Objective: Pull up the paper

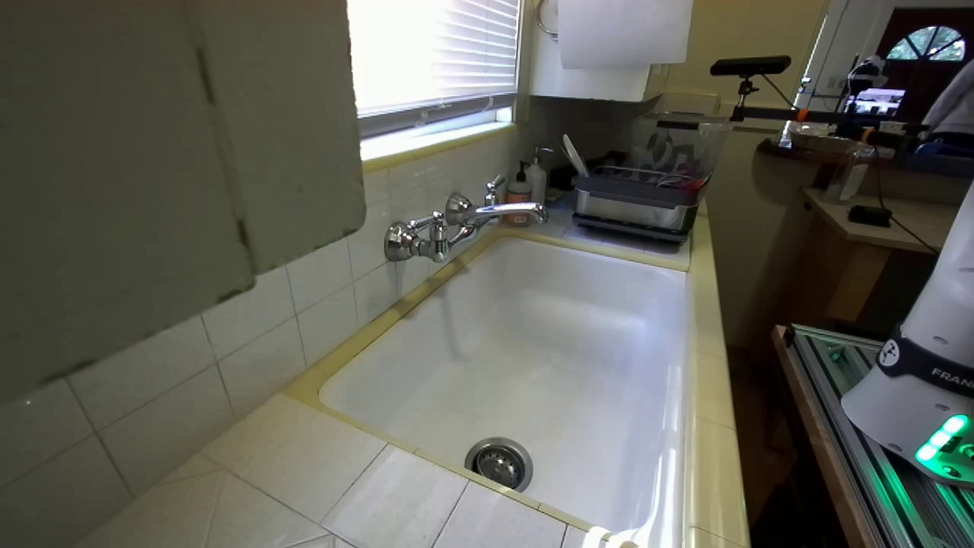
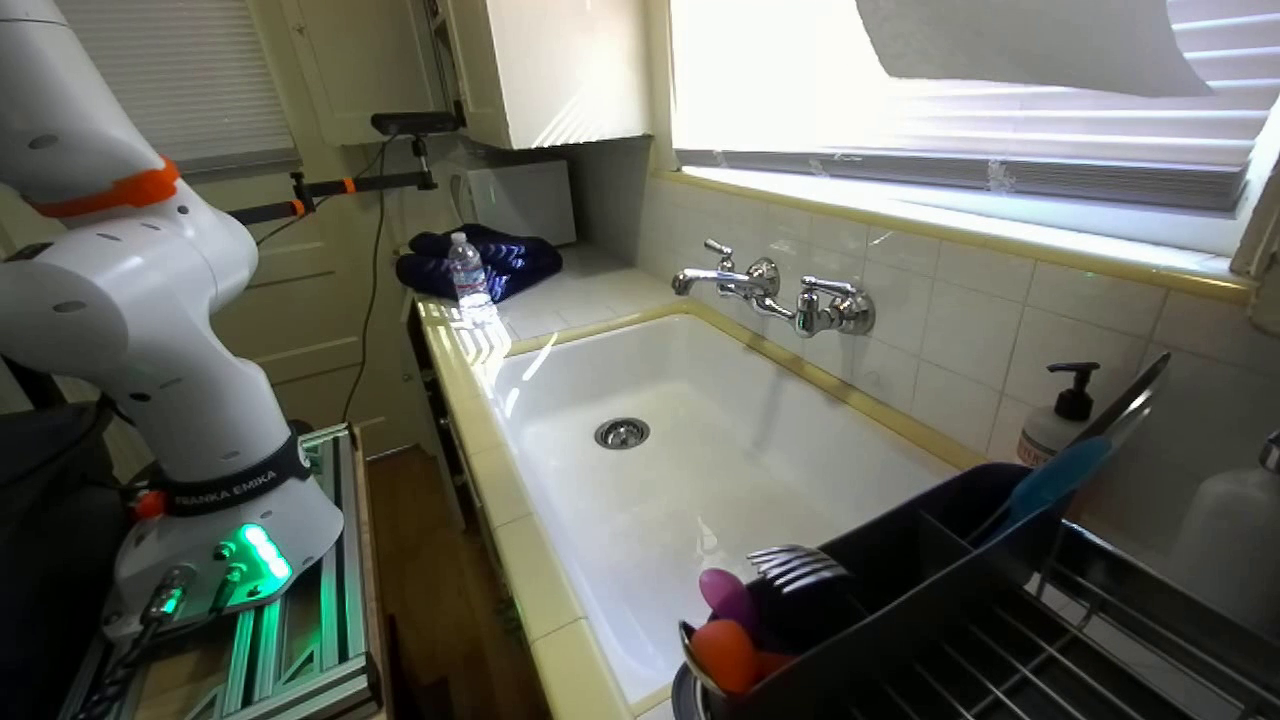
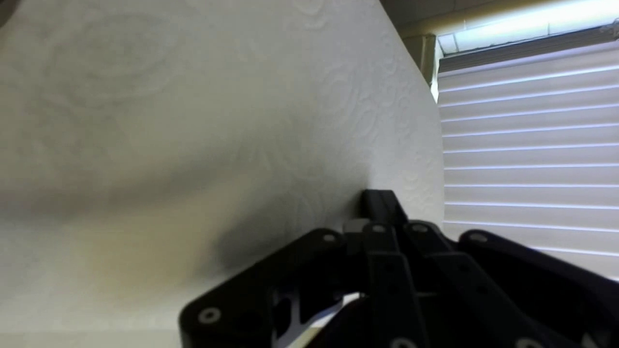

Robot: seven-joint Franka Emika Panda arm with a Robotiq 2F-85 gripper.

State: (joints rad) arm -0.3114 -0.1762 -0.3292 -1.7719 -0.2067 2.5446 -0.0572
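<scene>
In the wrist view the paper (image 3: 203, 106) spreads over the left and middle of the frame, its raised pattern showing and its edge curving down right of center, with the blinds (image 3: 527, 155) at the right beyond it. The gripper (image 3: 384, 205) sits at the lower right, its fingers together and their tips against or just in front of the paper; whether any of it is pinched between them I cannot tell. In both exterior views the paper hangs at the top of the frame, cut off by the upper edge. In an exterior view it overlaps a white cabinet (image 1: 593, 84), with a dish rack (image 1: 635, 211) lower down and the sink (image 1: 525, 365) filling the middle, a faucet (image 1: 506, 209) over its left side. In an exterior view the arm (image 2: 190, 340) rises along the left edge, and a water bottle (image 2: 468, 268) stands left of center beside a dark blue cloth (image 2: 525, 262).
</scene>
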